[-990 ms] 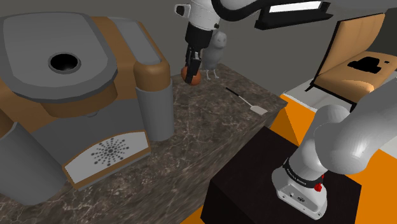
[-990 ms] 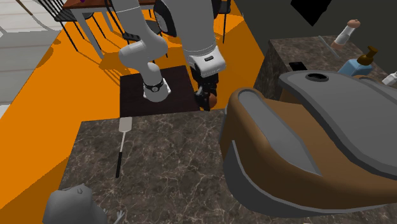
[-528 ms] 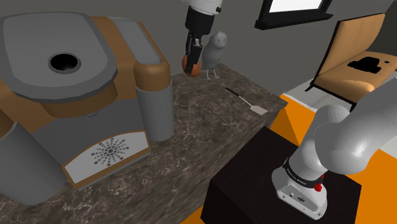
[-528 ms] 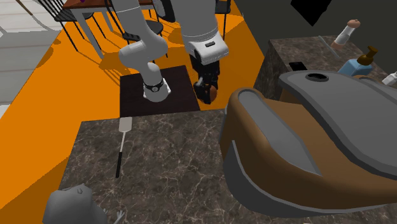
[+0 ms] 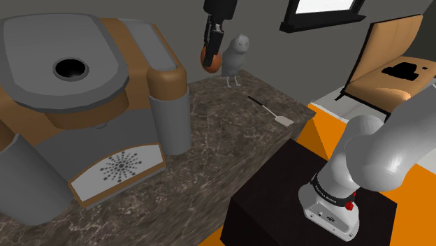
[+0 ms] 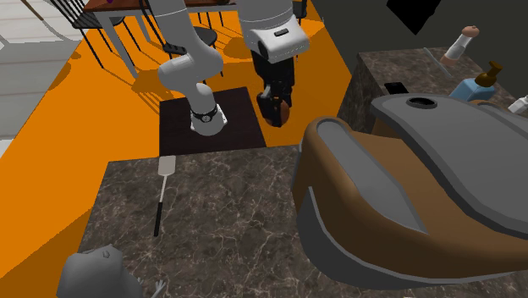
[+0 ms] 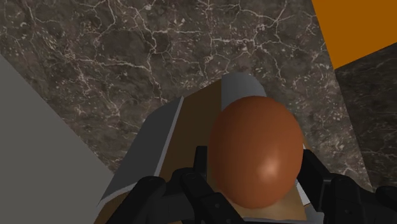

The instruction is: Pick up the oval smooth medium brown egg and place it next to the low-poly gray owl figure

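Gripping the brown egg [image 5: 212,59], the black jaws hang above the dark veined counter [image 5: 230,136] bearing the gray owl [image 5: 236,56].

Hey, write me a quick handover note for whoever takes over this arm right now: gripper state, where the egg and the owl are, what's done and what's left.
Gripper: shut on the brown egg, which it holds in the air above the dark marbled counter.
Owl figure: grey, upright at the counter's far end, just to the shoulder view's right of the egg.
Done: egg is picked up.
Left: lower the egg onto the counter beside the owl, open the fingers, pull back. The egg may roll, so release it low.
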### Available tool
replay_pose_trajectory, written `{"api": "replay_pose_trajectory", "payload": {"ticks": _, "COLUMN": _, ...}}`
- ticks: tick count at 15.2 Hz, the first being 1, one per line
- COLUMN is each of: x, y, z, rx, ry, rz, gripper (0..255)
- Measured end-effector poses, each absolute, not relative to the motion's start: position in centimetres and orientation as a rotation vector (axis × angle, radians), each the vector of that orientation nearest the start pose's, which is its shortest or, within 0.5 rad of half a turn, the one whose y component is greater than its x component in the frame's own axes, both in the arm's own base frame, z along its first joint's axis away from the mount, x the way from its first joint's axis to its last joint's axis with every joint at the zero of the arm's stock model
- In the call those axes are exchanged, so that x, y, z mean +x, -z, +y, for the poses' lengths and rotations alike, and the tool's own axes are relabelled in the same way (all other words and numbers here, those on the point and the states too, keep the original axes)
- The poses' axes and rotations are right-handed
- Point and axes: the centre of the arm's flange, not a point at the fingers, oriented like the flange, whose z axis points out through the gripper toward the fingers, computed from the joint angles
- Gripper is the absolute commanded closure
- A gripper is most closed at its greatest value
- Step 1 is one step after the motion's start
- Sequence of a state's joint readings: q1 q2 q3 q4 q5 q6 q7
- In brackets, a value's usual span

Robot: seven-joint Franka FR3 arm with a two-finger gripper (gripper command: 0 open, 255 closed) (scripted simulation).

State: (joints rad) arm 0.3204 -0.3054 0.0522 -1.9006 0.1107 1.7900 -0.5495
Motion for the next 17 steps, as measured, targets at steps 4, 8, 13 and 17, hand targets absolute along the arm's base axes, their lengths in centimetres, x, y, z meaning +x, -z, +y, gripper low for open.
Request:
{"api": "replay_pose_trajectory", "payload": {"ticks": 4, "x": 44.0, "y": -66.6, "z": 18.5, "rx": -2.741, "ry": 0.309, "rz": -1.337, "gripper": 255}}
{"api": "replay_pose_trajectory", "payload": {"ticks": 8, "x": 43.9, "y": -68.7, "z": 18.6, "rx": -2.741, "ry": 0.309, "rz": -1.337, "gripper": 255}}
{"api": "replay_pose_trajectory", "payload": {"ticks": 13, "x": 44.5, "y": -70.3, "z": 16.9, "rx": -2.741, "ry": 0.309, "rz": -1.336, "gripper": 255}}
{"api": "replay_pose_trajectory", "payload": {"ticks": 17, "x": 45.4, "y": -70.4, "z": 12.0, "rx": -2.742, "ry": 0.309, "rz": -1.335, "gripper": 255}}
